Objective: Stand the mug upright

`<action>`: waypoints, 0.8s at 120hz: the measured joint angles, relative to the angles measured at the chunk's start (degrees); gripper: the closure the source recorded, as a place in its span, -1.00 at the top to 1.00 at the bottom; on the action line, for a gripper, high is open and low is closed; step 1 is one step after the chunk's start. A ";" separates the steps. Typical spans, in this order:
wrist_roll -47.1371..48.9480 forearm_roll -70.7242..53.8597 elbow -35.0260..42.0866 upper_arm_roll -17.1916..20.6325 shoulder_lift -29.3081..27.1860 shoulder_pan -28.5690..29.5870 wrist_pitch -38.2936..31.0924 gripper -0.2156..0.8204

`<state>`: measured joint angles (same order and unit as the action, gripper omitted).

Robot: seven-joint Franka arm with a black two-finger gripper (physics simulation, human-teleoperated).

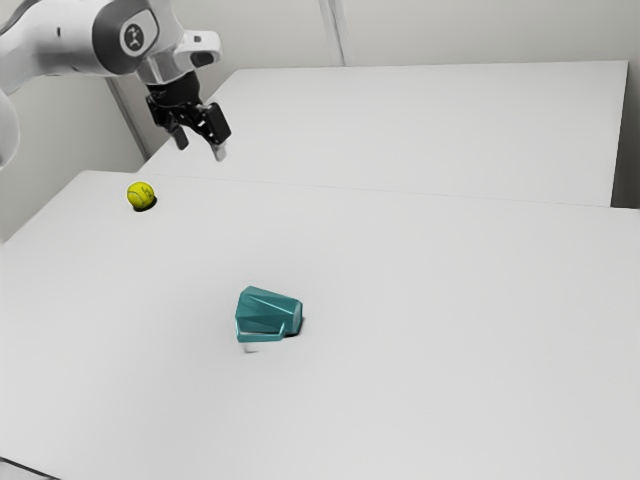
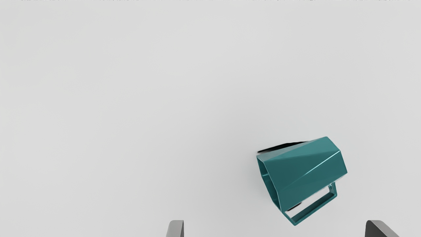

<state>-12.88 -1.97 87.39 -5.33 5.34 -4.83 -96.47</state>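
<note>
Two-fingered black gripper [image 1: 200, 148] above the white table [image 1: 420, 350], released, with fingers [image 2: 175, 228] spread wide in the wrist view. Joined toward ten o'clock, in the exterior view, to a white arm [image 1: 60, 40]. Farther out, toward five o'clock from the gripper, comes upon a teal mug [image 1: 265, 313], tipped on its side on the table, well apart from the fingertips. In the exterior view, turned base [image 1: 297, 319] toward three o'clock, handle [image 1: 262, 337] toward six. In the wrist view, seen instead into the open mouth [image 2: 270, 184], and through the handle's gap to the table. Inside, teal walls near the rim; deeper down, too hidden to tell. In the exterior view, toward eight o'clock from the gripper, to be found on the table: a yellow ball [image 1: 141, 195].
</note>
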 joint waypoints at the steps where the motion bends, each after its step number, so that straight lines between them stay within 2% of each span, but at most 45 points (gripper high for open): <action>1: 0.00 -0.02 0.05 -0.05 -0.07 0.00 -0.07 0.58; 12: 0.04 -0.03 0.51 -1.05 -0.44 0.20 -0.48 0.58; 31: 0.25 1.01 4.31 -5.40 -1.19 0.30 -1.47 0.58; 44: 0.31 2.32 14.14 -7.59 -5.69 1.08 -6.37 0.58; 53: -0.75 4.08 22.50 -8.44 -10.72 2.02 -11.82 0.58; 60: -3.22 9.20 30.09 -8.64 -14.73 2.66 -17.19 0.58; 70: -9.57 22.68 38.88 -8.72 -18.06 3.42 -24.38 0.58; 82: -19.18 38.03 45.51 -8.73 -19.38 3.89 -31.02 0.58; 96: -29.19 46.38 51.33 -8.72 -21.20 6.37 -36.56 0.58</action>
<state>-42.07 44.41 138.72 -14.05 -15.85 1.54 -133.03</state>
